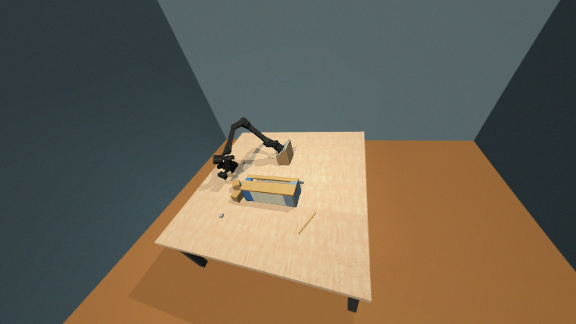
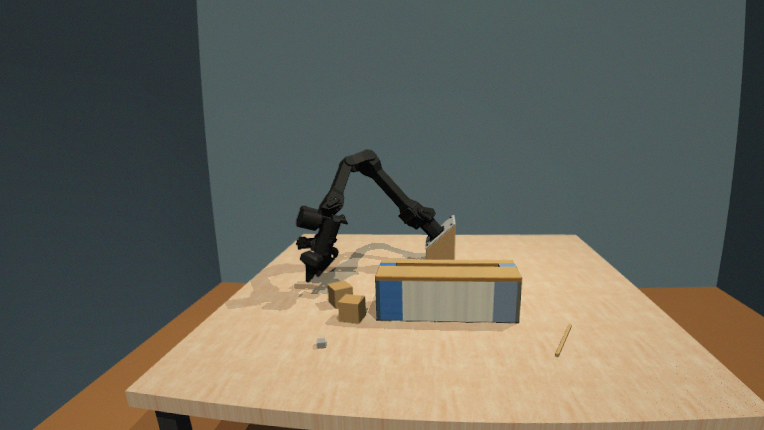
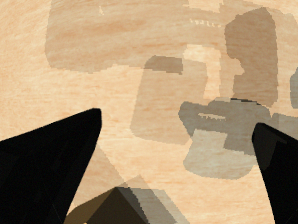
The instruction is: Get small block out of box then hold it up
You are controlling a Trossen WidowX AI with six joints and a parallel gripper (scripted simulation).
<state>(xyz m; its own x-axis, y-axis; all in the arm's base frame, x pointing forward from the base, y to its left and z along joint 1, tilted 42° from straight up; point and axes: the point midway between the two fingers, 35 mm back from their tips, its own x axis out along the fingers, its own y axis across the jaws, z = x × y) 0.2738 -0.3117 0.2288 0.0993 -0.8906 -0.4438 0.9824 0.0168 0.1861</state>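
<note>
Hanging just above the worktop (image 2: pixel 427 373) behind two tan cubes (image 2: pixel 346 302), the hand (image 2: pixel 315 269) is pointing down with its fingers spread wide and nothing between them. The box (image 2: pixel 448 292) is sitting just right of those cubes, but I can't make out any block inside it. A tiny grey block (image 2: pixel 321 342) is lying out on the worktop in front of the cubes, and a thin stick (image 2: pixel 562 340) is lying off to the right.

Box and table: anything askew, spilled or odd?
Nothing stands out. The box sits square and upright, two tan cubes beside its left end, a grey block and a stick lying loose on the table. The end effector is open and empty.
</note>
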